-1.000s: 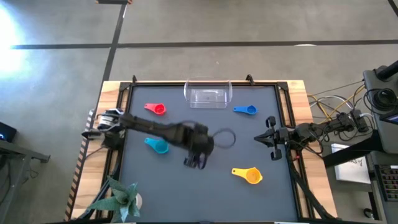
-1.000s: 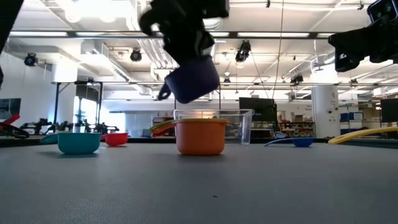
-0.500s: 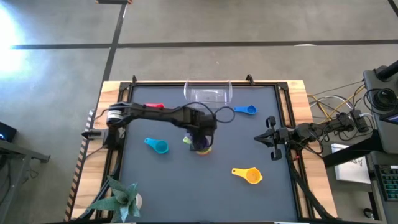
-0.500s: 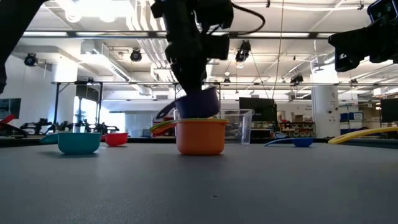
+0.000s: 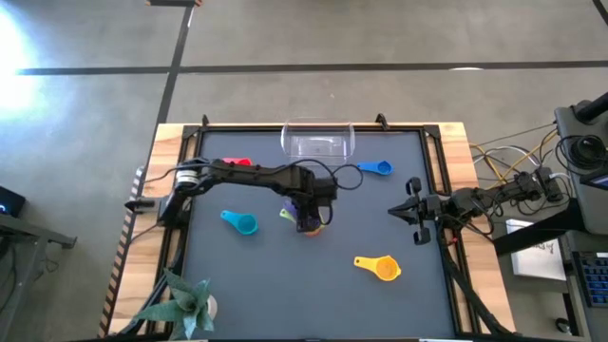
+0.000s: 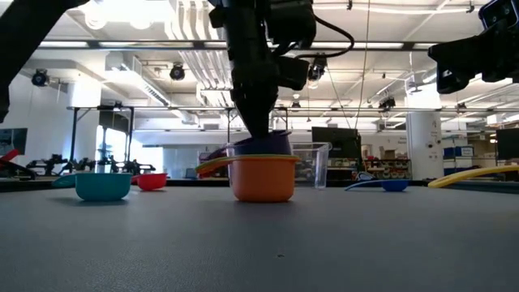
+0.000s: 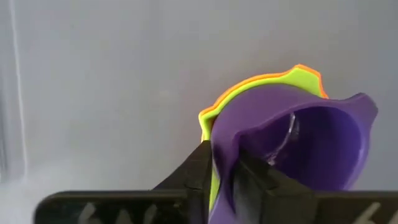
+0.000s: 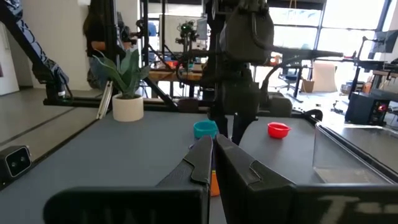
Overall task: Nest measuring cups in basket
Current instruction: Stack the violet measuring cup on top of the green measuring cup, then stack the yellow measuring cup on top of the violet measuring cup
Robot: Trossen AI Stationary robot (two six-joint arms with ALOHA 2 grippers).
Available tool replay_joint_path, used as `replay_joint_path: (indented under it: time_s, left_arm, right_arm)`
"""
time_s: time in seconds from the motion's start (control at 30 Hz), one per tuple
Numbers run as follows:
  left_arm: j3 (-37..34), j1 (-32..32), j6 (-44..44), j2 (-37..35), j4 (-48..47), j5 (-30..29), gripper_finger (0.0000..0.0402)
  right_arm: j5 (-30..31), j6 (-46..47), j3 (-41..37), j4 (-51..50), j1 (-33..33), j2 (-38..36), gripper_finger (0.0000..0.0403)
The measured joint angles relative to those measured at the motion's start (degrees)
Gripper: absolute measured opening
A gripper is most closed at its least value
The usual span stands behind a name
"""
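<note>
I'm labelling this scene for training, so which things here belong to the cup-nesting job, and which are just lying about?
Job:
- purple plastic measuring cup in the left gripper
- green cup and orange cup under it
- light blue, red, blue, yellow cups
- clear plastic basket

Lying about:
- potted plant
- cables
- idle right gripper

open mat lies between the yellow cup point(image 5: 379, 267) and light blue cup point(image 5: 240, 222); the left arm point(image 5: 249, 177) bars the middle.
</note>
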Motion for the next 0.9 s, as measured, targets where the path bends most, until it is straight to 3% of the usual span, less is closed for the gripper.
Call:
replay_joint_path:
  time_s: [0.37,0.57,0.7,0.9]
  left_arm:
    - [4.17,0.00,-0.66,0.07,-4.51,-0.12,0.0133]
    - [5.41,-1.74,-1.95,-4.89,-4.91,-1.33,0.0145]
    - [-2.35,-4.87,-3.67,-13.85,0.65,-6.78,0.0135]
    - [-20.63,-10.96,-7.19,-30.74,20.00,-7.68,0.0118]
  right_arm:
    - [0.00,-0.09,0.00,0.01,-0.01,0.02,0.0009]
    - [0.00,0.00,0.00,0.02,0.00,0.01,0.0009]
    - [-0.01,-0.05,0.00,0.00,-0.01,0.00,0.0009]
    - [0.00,-0.03,0.00,0.02,0.00,0.00,0.0009]
